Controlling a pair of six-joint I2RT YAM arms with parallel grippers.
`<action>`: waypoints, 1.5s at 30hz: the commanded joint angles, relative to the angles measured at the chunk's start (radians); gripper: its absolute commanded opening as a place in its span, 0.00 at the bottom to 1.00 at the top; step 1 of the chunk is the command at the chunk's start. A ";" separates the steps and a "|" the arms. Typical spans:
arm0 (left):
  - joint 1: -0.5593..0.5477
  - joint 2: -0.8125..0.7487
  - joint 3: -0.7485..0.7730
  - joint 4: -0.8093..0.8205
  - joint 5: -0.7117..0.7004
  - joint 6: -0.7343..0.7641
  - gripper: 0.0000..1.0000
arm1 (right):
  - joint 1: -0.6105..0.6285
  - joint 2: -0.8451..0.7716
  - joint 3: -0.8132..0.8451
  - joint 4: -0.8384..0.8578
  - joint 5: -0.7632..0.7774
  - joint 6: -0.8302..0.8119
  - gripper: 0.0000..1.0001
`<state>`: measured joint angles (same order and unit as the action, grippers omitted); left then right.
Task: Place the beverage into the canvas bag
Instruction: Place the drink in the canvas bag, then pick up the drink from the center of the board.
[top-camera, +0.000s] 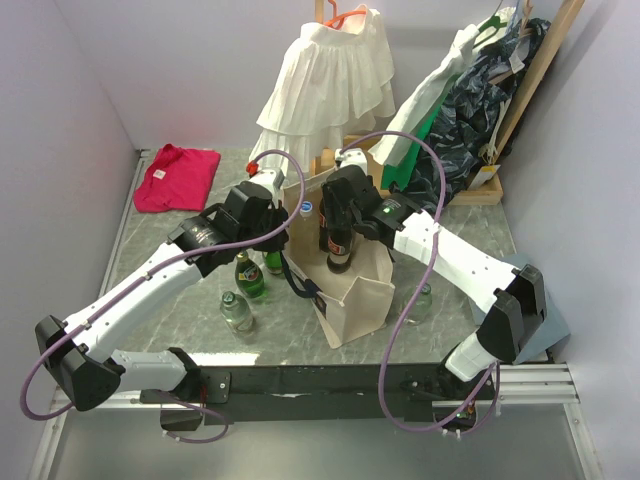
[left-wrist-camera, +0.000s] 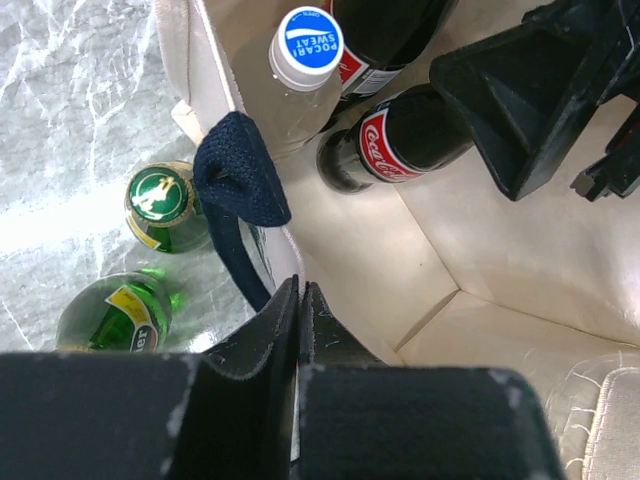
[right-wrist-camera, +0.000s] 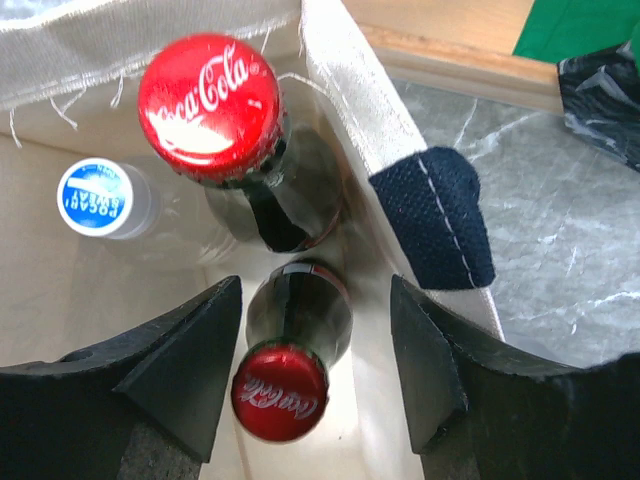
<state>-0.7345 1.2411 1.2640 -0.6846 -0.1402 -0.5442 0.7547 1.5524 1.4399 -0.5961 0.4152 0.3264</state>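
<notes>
my right claw (right-wrist-camera: 315, 305) hangs wide astride the cola (right-wrist-camera: 281, 392), which stands neck-up right under it inside the bag (right-wrist-camera: 350, 110), whose rim my left claw (left-wrist-camera: 300, 305) pinches.

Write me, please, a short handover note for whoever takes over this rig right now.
Left end effector: shut on the rim of the cream canvas bag.
Right end effector: open, straddling a red-capped dark cola bottle inside the bag.
Done: that bottle, a second red-capped cola bottle and a blue-capped clear bottle are in.
Left: a green glass bottle, a second green one and two clear bottles wait on the table outside it.
</notes>
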 joint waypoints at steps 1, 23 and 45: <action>0.000 -0.005 0.051 -0.020 -0.036 0.006 0.07 | 0.000 -0.060 0.068 -0.036 -0.022 0.022 0.68; 0.000 -0.009 0.135 -0.043 -0.119 0.090 0.60 | -0.005 -0.383 -0.070 -0.134 -0.023 0.122 0.73; 0.033 -0.095 0.103 -0.182 -0.295 0.053 0.87 | -0.008 -0.425 -0.115 -0.145 -0.019 0.142 0.74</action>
<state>-0.7113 1.1862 1.3777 -0.8074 -0.4091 -0.4706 0.7521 1.1637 1.3273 -0.7437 0.3763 0.4561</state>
